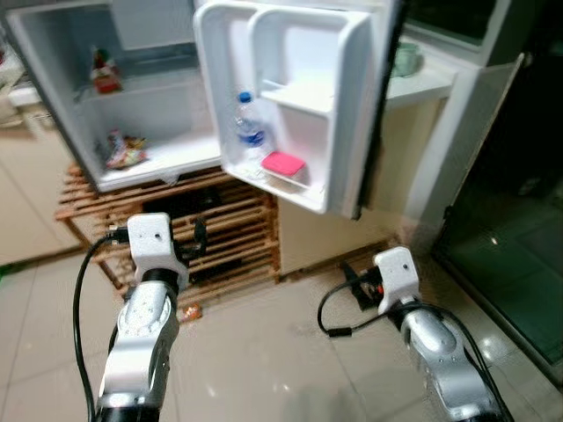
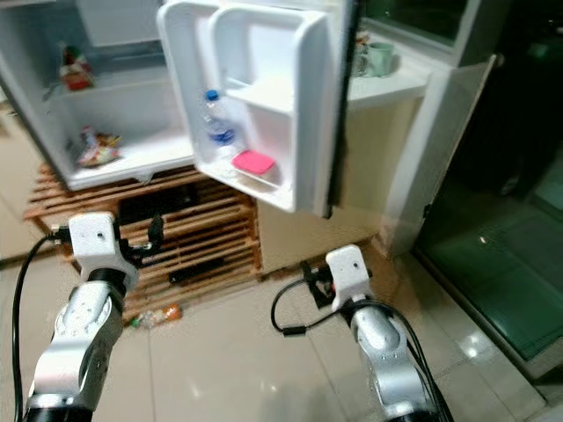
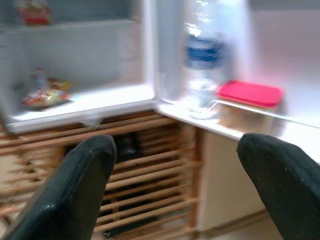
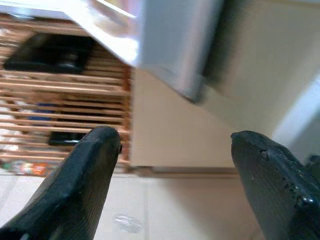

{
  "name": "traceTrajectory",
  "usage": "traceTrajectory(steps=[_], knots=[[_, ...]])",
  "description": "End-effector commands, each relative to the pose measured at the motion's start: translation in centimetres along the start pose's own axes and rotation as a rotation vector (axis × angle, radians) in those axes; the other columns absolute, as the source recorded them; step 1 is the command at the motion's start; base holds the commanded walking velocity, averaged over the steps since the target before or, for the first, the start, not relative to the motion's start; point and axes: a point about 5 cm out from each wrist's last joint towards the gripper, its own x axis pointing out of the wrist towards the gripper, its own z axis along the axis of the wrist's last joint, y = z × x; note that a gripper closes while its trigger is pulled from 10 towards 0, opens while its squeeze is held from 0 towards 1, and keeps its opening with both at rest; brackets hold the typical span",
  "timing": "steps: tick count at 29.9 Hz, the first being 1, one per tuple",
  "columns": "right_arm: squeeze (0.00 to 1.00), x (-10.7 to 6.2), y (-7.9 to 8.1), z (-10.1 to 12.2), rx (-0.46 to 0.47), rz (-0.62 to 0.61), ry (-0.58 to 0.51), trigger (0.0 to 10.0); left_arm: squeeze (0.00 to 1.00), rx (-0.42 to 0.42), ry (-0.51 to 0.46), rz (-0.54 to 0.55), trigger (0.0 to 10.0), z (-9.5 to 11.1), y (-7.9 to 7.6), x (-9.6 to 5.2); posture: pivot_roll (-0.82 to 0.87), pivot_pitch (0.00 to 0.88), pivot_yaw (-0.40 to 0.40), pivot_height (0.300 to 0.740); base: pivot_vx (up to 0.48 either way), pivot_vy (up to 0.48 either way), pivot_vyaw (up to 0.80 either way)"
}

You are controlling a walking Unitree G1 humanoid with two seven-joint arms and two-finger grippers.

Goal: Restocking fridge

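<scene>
Both hands are empty with fingers spread, left hand (image 3: 170, 195) and right hand (image 4: 170, 190), hovering low before the open fridge (image 1: 53, 79). Water bottle (image 1: 250, 127) and red-lidded box (image 1: 283, 163) sit in the door shelf, snacks (image 1: 123, 149) inside; looks partly stocked.

Wood slat rack (image 1: 229, 237); green mug (image 2: 380, 58) on counter (image 2: 396, 85).

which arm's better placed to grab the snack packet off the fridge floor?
Left, likely. The left claw is open, empty, and faces the fridge interior where the snack packet lies. The right claw, also open, sits below the open door, which blocks its path.
</scene>
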Motion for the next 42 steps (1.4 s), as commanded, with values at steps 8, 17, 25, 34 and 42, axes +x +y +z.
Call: traceTrajectory(steps=[8, 17, 25, 34, 42], knots=[[0.00, 1.1, -0.9, 0.9, 0.000, -0.029, -0.030, 10.0, 0.00, 0.002, -0.036, -0.017, 10.0, 0.5, 0.2, 0.0, -0.15, 0.000, 0.060, 0.740, 0.085, 0.084, 0.00], [0.00, 1.9, -2.2, 1.4, -0.022, -0.074, -0.041, 10.0, 0.00, 0.007, -0.041, -0.023, 10.0, 0.7, 0.1, 0.1, -0.14, 0.000, 0.062, 0.740, 0.415, 0.091, 0.00], [0.00, 2.0, -5.7, 1.9, -0.154, -0.350, -0.005, 10.0, 0.00, 0.018, -0.020, -0.020, 10.0, 0.6, 0.2, 0.2, -0.14, 0.000, 0.066, 0.740, 0.334, 0.000, 0.00], [0.00, 2.8, -9.6, 3.3, -0.244, -0.592, 0.043, 10.0, 0.00, 0.154, 0.455, -0.142, 10.0, -6.5, 2.8, 1.0, -0.12, 0.000, 0.067, 0.740, 0.000, 0.000, 0.00], [0.00, 6.0, -9.9, 6.1, -0.244, -0.612, 0.075, 10.0, 0.00, 0.316, 0.653, -0.112, 10.0, -9.5, 5.8, 0.7, -0.08, 0.000, 0.087, 0.740, 0.000, 0.000, 0.00]])
